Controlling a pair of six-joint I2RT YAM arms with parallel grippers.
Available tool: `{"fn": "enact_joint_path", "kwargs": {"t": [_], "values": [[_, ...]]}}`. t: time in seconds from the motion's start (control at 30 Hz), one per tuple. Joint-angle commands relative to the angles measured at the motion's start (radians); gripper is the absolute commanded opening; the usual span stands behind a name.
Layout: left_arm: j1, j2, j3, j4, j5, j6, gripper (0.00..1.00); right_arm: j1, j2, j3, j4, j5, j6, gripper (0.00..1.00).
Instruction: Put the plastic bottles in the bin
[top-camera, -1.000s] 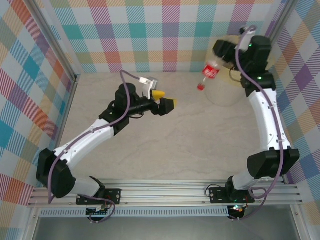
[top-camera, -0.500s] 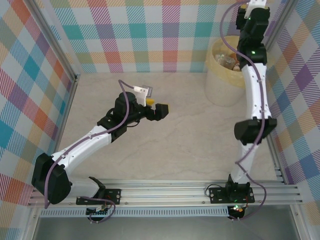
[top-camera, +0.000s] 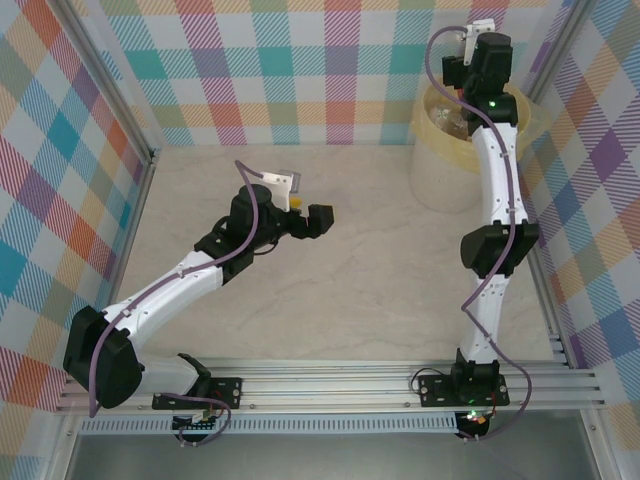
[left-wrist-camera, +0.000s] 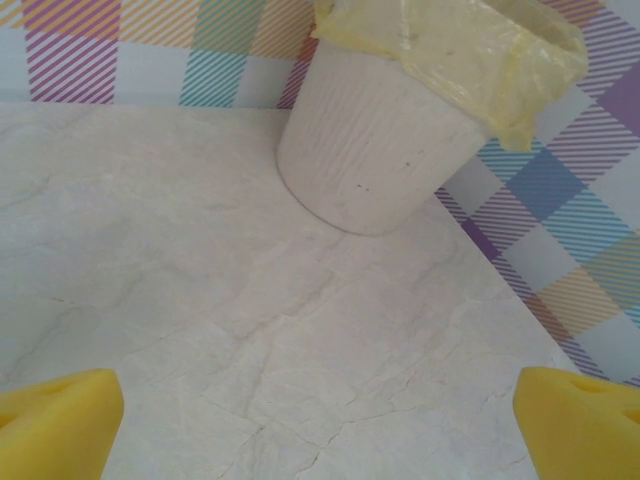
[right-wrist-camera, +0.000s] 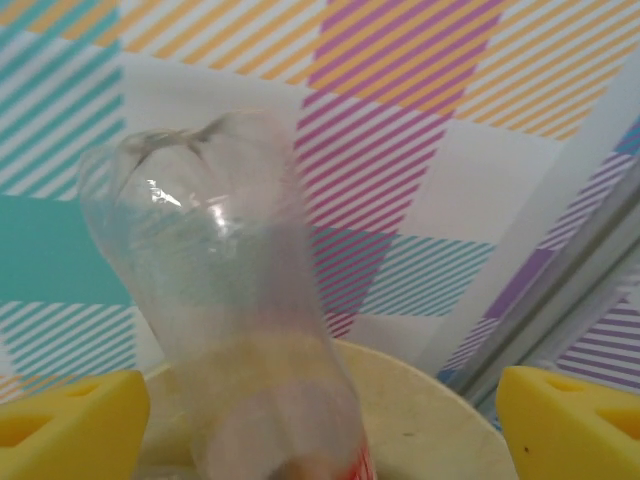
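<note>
— Which step is this?

— The drop, I'd say. The right pincer (right-wrist-camera: 320, 420) hangs above the bin (right-wrist-camera: 425, 400), spread wide. A clear bottle (right-wrist-camera: 235, 320) sits between its yellow pads (right-wrist-camera: 70, 420) and touches neither of them. It's blurred, neck down, with a strip of red label at the low end, right over the rim.

— So it isn't gripped?

— No, there's a gap on both sides. I judge it's falling into the yellowish bag (left-wrist-camera: 450, 50) that lines the bin.

— And the other arm?

— The left pincer (left-wrist-camera: 318, 425) is spread too and holds nothing. It sits high over the worktop (left-wrist-camera: 200, 280) near the middle, facing the bin from well apart.

— What comes next?

— Once the bottle is down, the right arm needs to lift back clear of the rim without snagging the bag. Then someone has to find another bottle. I can't pick one out on the worktop from here, so this may well be among the last.
</note>
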Motion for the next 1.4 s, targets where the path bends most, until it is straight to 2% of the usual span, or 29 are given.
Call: {"fn": "enact_joint_path", "kwargs": {"t": [0.0, 0.33, 0.47, 0.57, 0.67, 0.8, 0.87, 0.97, 1.07, 1.23, 1.37], "values": [[0.015, -0.006, -0.009, -0.01, -0.043, -0.022, 1.0, -0.007, -0.112, -0.008, -0.014, -0.088, 0.066, 0.91], [0.037, 0.01, -0.007, -0.018, -0.057, -0.05, 1.0, -0.017, -0.145, -0.057, -0.06, -0.111, 0.1, 0.94], [0.049, 0.01, -0.012, -0.021, -0.071, -0.064, 1.0, -0.043, -0.113, -0.059, -0.096, -0.254, 0.147, 0.97], [0.061, 0.012, -0.016, -0.026, -0.08, -0.075, 1.0, -0.061, -0.082, -0.058, -0.084, -0.27, 0.289, 0.98], [0.074, 0.019, -0.011, -0.033, -0.083, -0.085, 1.0, -0.082, -0.019, -0.009, -0.064, -0.338, 0.397, 0.97], [0.082, 0.034, 0.001, -0.05, -0.094, -0.09, 1.0, -0.08, 0.083, 0.133, -0.105, -0.535, 0.415, 1.0], [0.085, 0.038, 0.001, -0.051, -0.101, -0.094, 1.0, -0.065, 0.085, 0.112, -0.121, -0.554, 0.387, 1.0], [0.091, 0.051, 0.007, -0.057, -0.099, -0.101, 1.0, -0.044, 0.058, 0.03, -0.122, -0.548, 0.325, 1.0], [0.092, 0.065, 0.019, -0.069, -0.09, -0.102, 1.0, -0.038, 0.043, -0.018, -0.131, -0.485, 0.302, 1.0], [0.092, 0.071, 0.017, -0.063, -0.086, -0.12, 1.0, -0.037, 0.048, -0.023, -0.188, -0.22, 0.289, 1.0], [0.092, 0.068, 0.015, -0.065, -0.089, -0.121, 1.0, -0.038, 0.036, -0.022, -0.211, -0.076, 0.271, 1.0]]}}
